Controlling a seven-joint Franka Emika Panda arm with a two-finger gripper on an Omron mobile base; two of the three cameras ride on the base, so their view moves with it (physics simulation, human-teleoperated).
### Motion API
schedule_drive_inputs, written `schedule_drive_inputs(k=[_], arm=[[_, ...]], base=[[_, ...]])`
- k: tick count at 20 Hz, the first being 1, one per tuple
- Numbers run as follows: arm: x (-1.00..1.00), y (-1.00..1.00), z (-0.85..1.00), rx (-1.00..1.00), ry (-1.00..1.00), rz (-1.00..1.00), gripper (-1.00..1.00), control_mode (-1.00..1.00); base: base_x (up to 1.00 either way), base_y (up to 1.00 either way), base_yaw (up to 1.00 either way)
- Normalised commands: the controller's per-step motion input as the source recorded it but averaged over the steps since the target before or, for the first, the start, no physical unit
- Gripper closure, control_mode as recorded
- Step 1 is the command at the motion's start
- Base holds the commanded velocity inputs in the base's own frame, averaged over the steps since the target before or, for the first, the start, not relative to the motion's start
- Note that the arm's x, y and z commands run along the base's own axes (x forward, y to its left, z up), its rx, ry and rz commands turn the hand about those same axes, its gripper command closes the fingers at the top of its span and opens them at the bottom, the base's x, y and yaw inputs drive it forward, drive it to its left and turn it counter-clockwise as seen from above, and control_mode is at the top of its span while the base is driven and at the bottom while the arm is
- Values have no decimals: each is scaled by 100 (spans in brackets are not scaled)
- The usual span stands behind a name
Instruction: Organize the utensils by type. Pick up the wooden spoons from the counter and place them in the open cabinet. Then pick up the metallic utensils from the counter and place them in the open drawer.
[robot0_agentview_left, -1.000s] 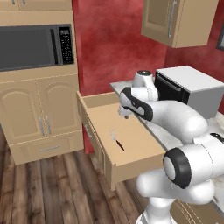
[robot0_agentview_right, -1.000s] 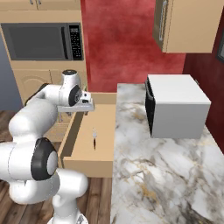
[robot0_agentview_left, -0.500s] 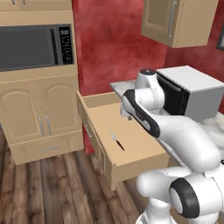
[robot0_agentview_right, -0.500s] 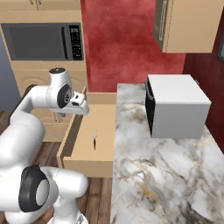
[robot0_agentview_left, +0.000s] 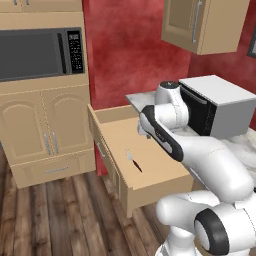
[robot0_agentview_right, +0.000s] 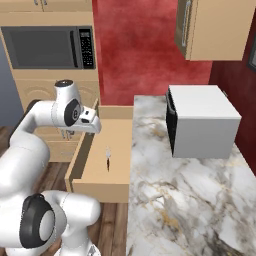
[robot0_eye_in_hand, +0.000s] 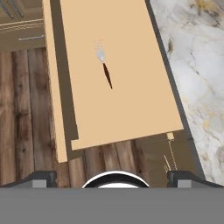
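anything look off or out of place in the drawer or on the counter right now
Nothing stands out. The open drawer holds one small fork with a dark handle, lying flat on the drawer bottom, clear of the walls. The marble counter carries a white boxy appliance, upright, with no spill or damage visible.

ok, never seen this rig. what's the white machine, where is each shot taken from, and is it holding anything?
It is a rendered kitchen. The white machine is a robot arm on a driving base. Two cameras sit on the base behind the arm, one on its left and one on its right, so they show the same scene from two sides. The third looks down from the hand itself. The gripper hangs above the open drawer with jaws wide and nothing between them. In the drawer lies one small fork with a dark handle. Beside the drawer runs the marble counter, carrying a white box-shaped appliance.
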Motion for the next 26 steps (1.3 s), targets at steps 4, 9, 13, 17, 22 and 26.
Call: schedule_drive_inputs(k=[4, 9, 13, 17, 22, 26], arm=[[-1, 0, 0, 0, 0, 0, -100, -100], [-30, 5, 0, 0, -5, 0, -100, 100], [0, 0, 0, 0, 0, 0, -100, 100], [0, 0, 0, 0, 0, 0, -100, 100], [0, 0, 0, 0, 0, 0, -100, 100], [0, 0, 0, 0, 0, 0, -100, 100]], base=[[0, 0, 0], [-28, 6, 0], [-69, 27, 0], [-47, 41, -6], [-29, 15, -48], [-13, 0, -94]])
